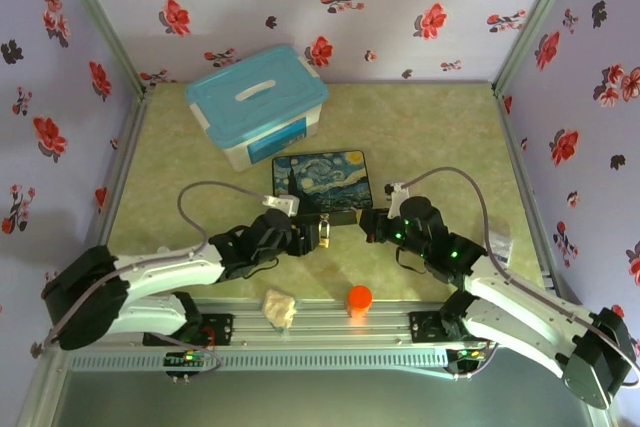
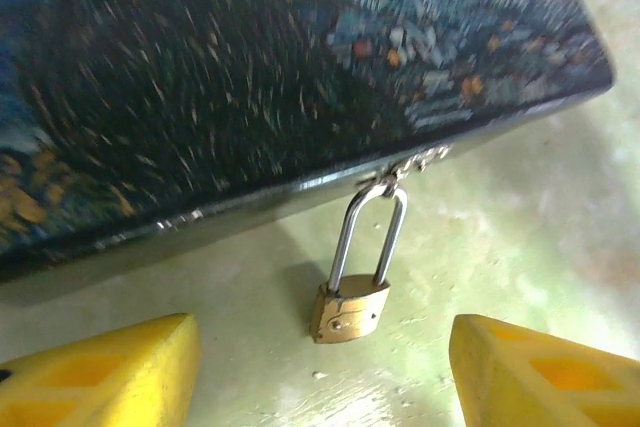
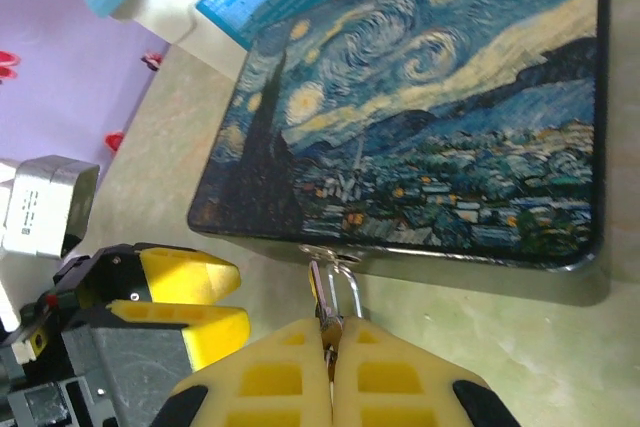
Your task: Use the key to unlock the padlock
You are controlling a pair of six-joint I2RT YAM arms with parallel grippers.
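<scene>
Right gripper (image 3: 331, 342): fingers pressed together, pinching the key (image 3: 326, 329), a thin dark sliver at the seam, its tip still short of the padlock (image 2: 349, 309), to its right. Left gripper (image 2: 322, 372): 2 yellow fingers spread wide, padlock between them, not touched. Padlock hangs by its shackle from the hasp of the painted tin box (image 2: 250, 77), body resting on the green table (image 2: 520, 247).

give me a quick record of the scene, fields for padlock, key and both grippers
padlock: hangs by its shackle from the front hasp of the painted tin box
left gripper: open, fingers either side of the padlock, not touching
right gripper: shut, tips off to the right of the padlock's shackle
key: too small to make out
near edge: orange cylinder, beige lump
</scene>
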